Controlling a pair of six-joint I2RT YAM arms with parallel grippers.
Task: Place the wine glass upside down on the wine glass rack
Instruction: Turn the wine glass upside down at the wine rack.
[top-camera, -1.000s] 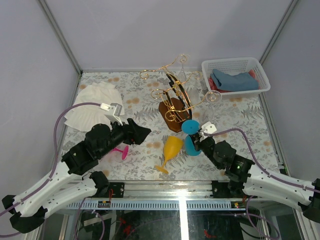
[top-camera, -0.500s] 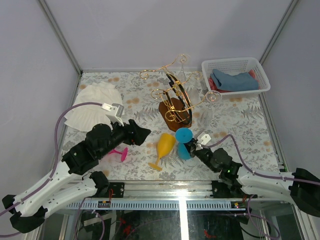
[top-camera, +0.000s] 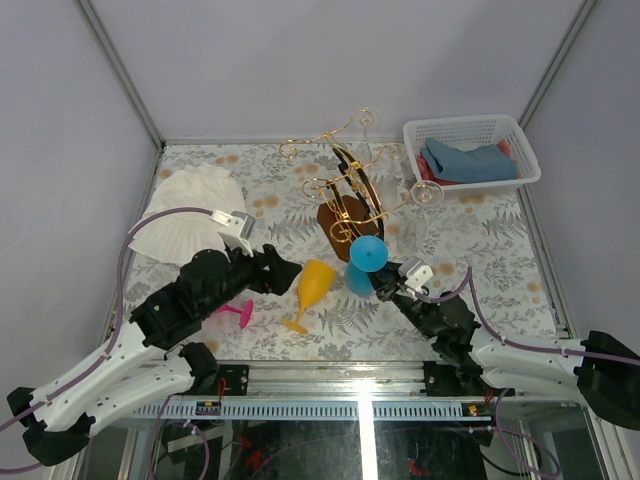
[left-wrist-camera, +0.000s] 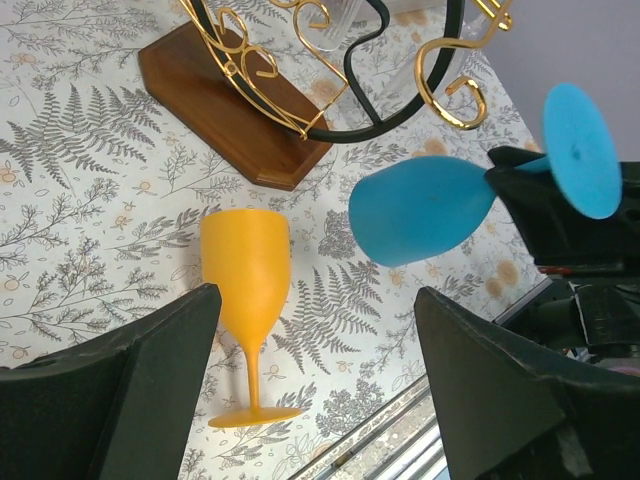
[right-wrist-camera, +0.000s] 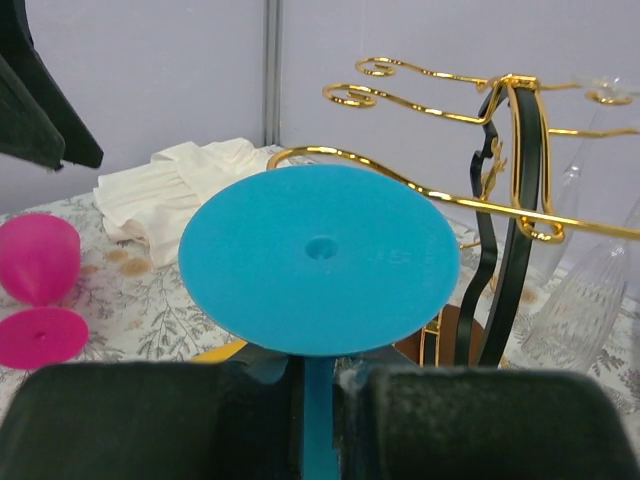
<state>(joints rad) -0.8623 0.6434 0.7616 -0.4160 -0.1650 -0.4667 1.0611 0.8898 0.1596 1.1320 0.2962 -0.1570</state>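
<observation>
At the table's left edge lies a crumpled white cloth (top-camera: 188, 215). Nearer the front edge, a pink glass (top-camera: 236, 313) lies on its side, partly under the left arm. The left claw (top-camera: 288, 268) hangs over the middle of the table with its fingers spread wide and nothing between them. Just to its right, a yellow glass (top-camera: 309, 291) lies on its side with its foot toward the front edge. Next comes the blue wine glass (top-camera: 367, 252), held upside down with its round foot up and its bowl down. The right claw (top-camera: 382, 283) is clamped narrowly on its stem. The glass sits just in front of the wine glass rack (top-camera: 350, 205), near the wooden base but not on the gold wire arms. Whether its bowl touches the table cannot be told. Clear glasses (top-camera: 426, 193) hang on the rack's far and right sides. In the far right corner stands a white basket (top-camera: 470, 128) holding a blue cloth (top-camera: 468, 163).
</observation>
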